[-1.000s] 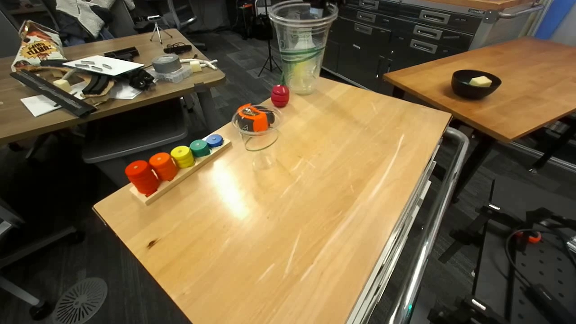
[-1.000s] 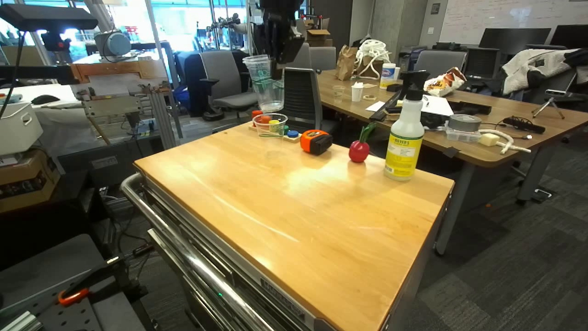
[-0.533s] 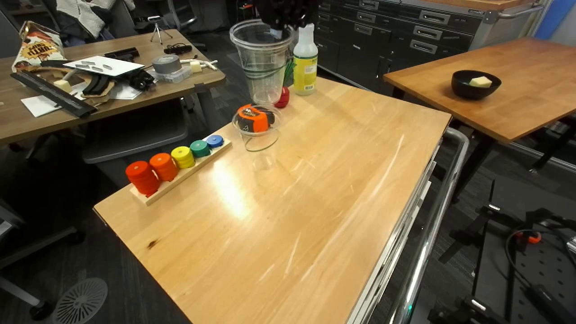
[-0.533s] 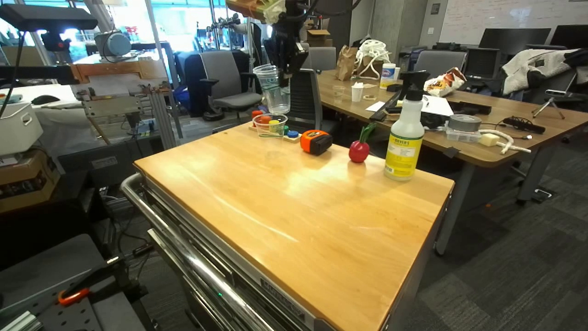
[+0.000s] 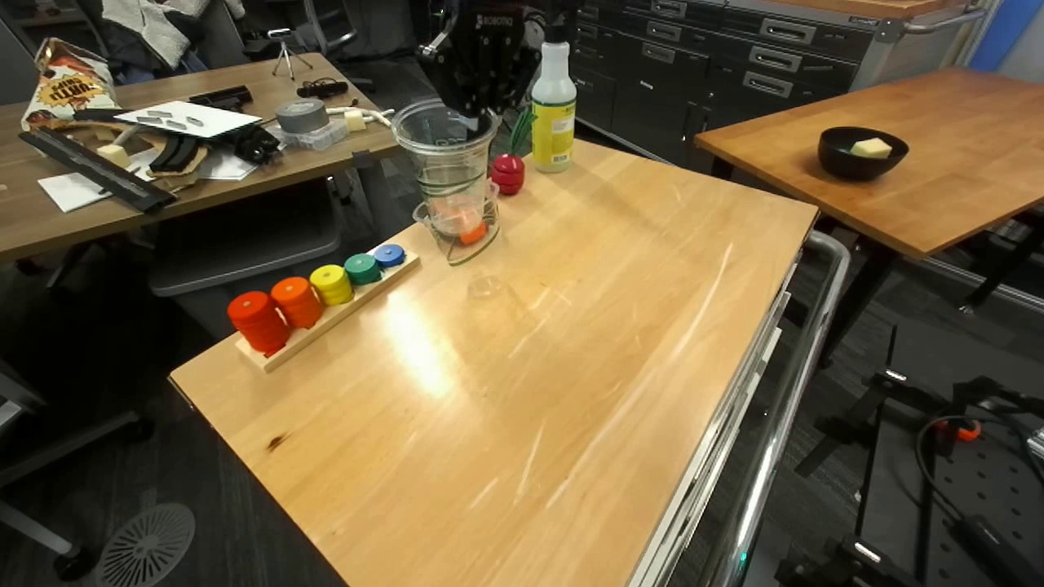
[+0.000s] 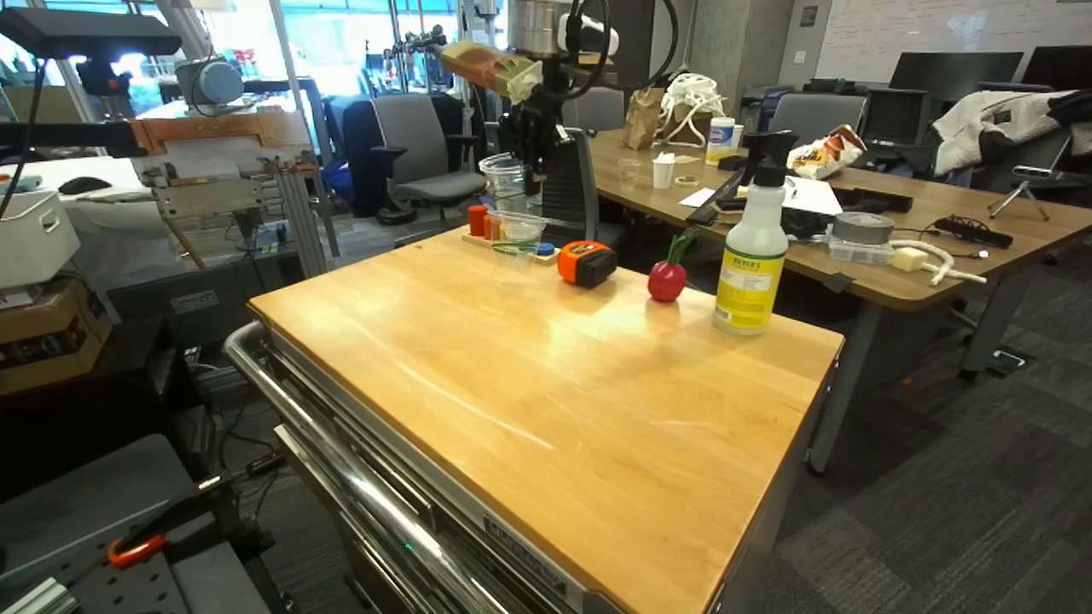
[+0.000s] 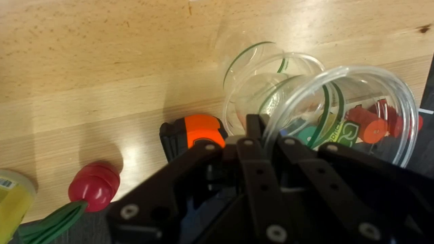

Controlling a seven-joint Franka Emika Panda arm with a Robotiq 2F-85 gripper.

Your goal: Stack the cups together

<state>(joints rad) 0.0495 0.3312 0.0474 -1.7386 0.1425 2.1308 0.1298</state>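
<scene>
My gripper (image 5: 479,121) is shut on the rim wall of a clear held cup (image 5: 447,167), which looks doubled at the rim, as if two are nested. The held cup also shows in the other exterior picture (image 6: 505,183) and in the wrist view (image 7: 351,134), tilted. A lower clear cup (image 5: 447,244) is on the wooden table, below the gripper; the wrist view shows it too (image 7: 251,64). The held cup's base appears to be inside the lower cup's mouth. The lower cup looks slightly tilted. The fingertips (image 7: 259,125) are partly hidden by the cup wall.
An orange and black tape measure (image 6: 587,263) sits close beside the lower cup. A red radish-like toy (image 6: 666,280) and a spray bottle (image 6: 751,256) stand along the same table side. A wooden board with coloured pieces (image 5: 330,285) lies near the table edge.
My gripper has come down with the held cup and moved over the lower cup. The held cup's base has entered the lower cup's mouth. The lower cup has shifted and tipped slightly.
</scene>
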